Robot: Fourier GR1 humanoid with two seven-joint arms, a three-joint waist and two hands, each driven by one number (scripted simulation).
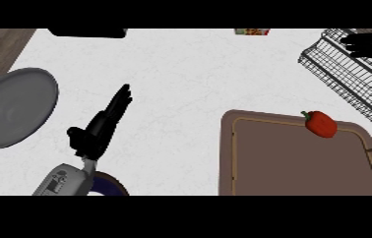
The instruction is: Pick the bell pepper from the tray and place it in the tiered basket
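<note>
**Pepper untouched on the tray; the pick is not yet begun**

The white table [189, 74] fills the view. On it, from 4 to 6 o'clock, a brown tray [291, 163] is seen, running out of the view at the lower and right edges. At 2 o'clock a wire basket [330, 70] is set at the table's far right corner, only partly in view. At 9 o'clock a grey plate [22, 106] is cut by the left edge. A dark object [87, 33] is seen at 11 o'clock along the top edge, and a small box [252, 31] at 1 o'clock; neither can be made out further.

The left hand [98, 126] is shown at 8 o'clock, its fingers straight and together, pointing up and to the right; nothing is held. It lies well apart from the tray. The right hand is only partly seen, at 2 o'clock over the wire basket, with nothing seen in it.

The pepper [320, 124], red with a green stem, is found at 3 o'clock, lying on the tray's far rim near its right corner. It is touched by nothing.

The step in hand is judged to be the approach, with the grasp and the transfer both still to be done. For the next move, a hand would have to be brought over the tray's far right corner and closed round the pepper. The basket lies just beyond the pepper, toward 2 o'clock, so only a short carry is expected.
</note>
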